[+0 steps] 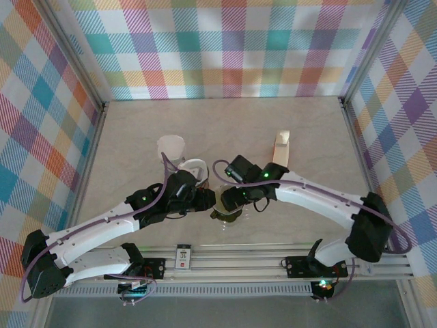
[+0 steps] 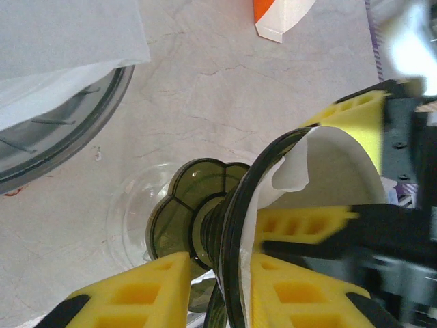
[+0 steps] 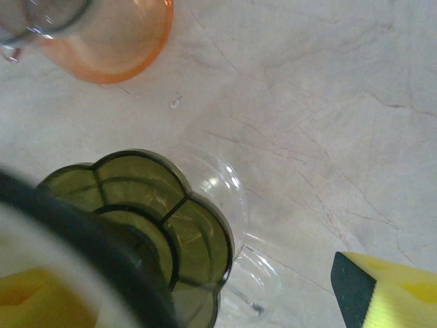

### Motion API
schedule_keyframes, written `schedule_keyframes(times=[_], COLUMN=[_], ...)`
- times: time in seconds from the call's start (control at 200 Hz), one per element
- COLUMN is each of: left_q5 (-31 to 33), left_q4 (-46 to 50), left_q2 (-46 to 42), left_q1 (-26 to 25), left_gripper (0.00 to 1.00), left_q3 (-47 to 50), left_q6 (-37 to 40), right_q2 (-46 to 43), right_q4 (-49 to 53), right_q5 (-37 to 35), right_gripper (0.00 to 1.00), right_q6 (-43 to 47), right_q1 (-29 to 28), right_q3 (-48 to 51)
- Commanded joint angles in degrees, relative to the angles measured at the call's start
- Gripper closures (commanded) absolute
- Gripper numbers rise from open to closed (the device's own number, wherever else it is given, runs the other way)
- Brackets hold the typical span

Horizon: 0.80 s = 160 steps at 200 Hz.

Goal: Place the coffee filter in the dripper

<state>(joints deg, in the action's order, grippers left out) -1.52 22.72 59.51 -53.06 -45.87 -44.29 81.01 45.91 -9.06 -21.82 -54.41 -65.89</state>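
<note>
Olive-green dripper (image 2: 198, 198) sits raised above the table, white coffee filter (image 2: 328, 171) inside its cone, per the left wrist view. Left gripper (image 2: 218, 297) part open around the dripper wall. Right wrist view: right gripper (image 3: 205, 290) fingers well apart, one blurred behind the rim. Overhead, arms hide most of the dripper; filter unreadable there.
</note>
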Motion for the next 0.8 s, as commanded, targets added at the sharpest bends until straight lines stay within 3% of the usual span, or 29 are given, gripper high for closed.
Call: schedule_keyframes(times=[0.0,0.195,0.665,0.795], left_q5=[-0.3,0.0,1.6,2.0], left_q4=[-0.3,-0.4,-0.8,-1.1], left_q2=[-0.3,-0.6,-3.3,-4.7], left_q1=[0.1,0.1,0.0,0.0], left_gripper=[0.73,0.72,0.41,0.37], left_q3=[0.9,0.9,1.1,1.5], left_q6=[-0.2,-0.3,-0.8,-0.9], right_q2=[-6.5,-12.7,-16.1,-16.7], right_q4=[-2.1,-4.6,-5.8,-6.1], right_q5=[-1.7,-5.9,-7.4,-7.7], right_gripper=[0.13,0.12,0.11,0.11], right_q6=[-0.3,-1.3,-2.4,-2.5], right_q1=[0.1,0.2,0.2,0.2], right_q3=[-0.5,2.6,4.3,4.5])
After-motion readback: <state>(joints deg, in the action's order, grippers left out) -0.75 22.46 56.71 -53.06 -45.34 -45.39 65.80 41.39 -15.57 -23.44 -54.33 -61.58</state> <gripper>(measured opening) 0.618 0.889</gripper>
